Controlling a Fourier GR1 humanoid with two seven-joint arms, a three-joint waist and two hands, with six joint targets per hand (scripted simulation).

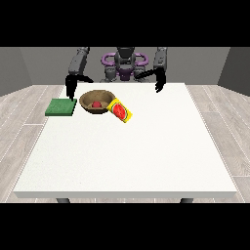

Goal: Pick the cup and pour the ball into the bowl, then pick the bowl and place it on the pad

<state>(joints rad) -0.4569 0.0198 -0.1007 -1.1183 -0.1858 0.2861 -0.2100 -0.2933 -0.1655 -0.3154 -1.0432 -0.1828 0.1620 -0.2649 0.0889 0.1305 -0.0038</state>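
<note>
A brown bowl stands on the table's far left part, and a red ball lies inside it. A yellow cup with a red marking lies tipped on its side, touching the bowl's right rim. The green square pad lies left of the bowl. The hand at the view's left hangs above the pad's far right corner, fingers pointing down, holding nothing. The hand at the view's right hangs over the table's far edge, well right of the cup, also holding nothing.
The white table stretches toward the camera. The robot's torso stands behind the far edge, and grey wooden floor surrounds the table.
</note>
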